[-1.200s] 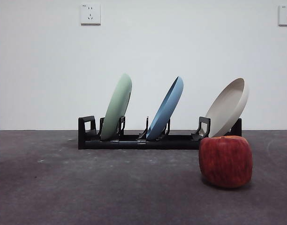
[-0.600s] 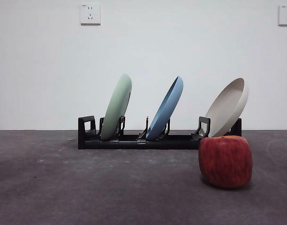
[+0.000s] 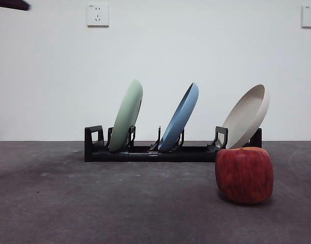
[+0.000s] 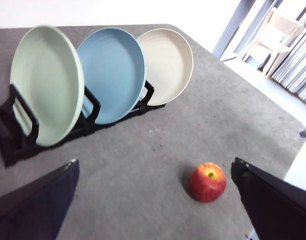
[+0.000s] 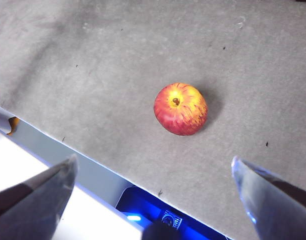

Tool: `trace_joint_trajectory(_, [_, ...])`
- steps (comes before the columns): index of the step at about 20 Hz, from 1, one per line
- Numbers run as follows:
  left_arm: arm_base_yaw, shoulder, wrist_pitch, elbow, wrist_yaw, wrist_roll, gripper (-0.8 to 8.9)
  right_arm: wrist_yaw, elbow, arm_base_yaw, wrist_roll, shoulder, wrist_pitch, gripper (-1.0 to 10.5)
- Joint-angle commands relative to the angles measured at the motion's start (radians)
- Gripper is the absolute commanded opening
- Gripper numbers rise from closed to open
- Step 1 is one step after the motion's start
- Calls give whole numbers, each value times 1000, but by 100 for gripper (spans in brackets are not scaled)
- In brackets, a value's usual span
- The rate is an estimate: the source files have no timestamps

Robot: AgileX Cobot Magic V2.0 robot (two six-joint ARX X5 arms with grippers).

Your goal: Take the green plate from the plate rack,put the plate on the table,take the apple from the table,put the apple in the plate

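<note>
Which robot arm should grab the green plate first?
Probably left. The left gripper, jaws open, faces the green plate in the plate rack. The right gripper hangs over the apple instead.

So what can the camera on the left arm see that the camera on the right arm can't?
Only the left wrist view shows the plate rack holding the green plate, the blue plate and the beige plate, plus a pale chair off beyond the table. Only the right wrist view shows a glowing blue light below the table's near edge. Both show the apple sitting on the grey table, and each shows its own open gripper, left gripper and right gripper, holding nothing.
</note>
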Motion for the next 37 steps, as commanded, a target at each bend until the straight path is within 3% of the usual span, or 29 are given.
trace_joint_trajectory(1, [-55,122,32,81,-55,-4,597,1,3,3,6,0,3,693])
trace_joint_trajectory(7, [-148,465,145,298,-201,-2,596,1,3,3,7,0,3,693])
trace_joint_trajectory(13, [-184,775,183,479,-269,-2,596,2,3,3,16,0,3,692])
trace_joint_trajectory(21, [-200,957,307,507,-356,-2,592,2,3,3,17,0,3,691])
trace_joint_trajectory(22, [-203,963,309,507,-357,-2,571,2,3,3,17,0,3,691])
trace_joint_trajectory(24, [-204,974,312,507,-374,-2,423,2,3,3,17,0,3,691])
trace_joint_trajectory(27, [-209,978,311,507,-379,-1,387,2,3,3,17,0,3,690])
trace_joint_trajectory(30, [-209,978,310,507,-375,-2,78,2,3,3,17,0,3,690])
trace_joint_trajectory(37, [-211,978,310,507,-270,-2,-12,2,3,3,17,0,3,689])
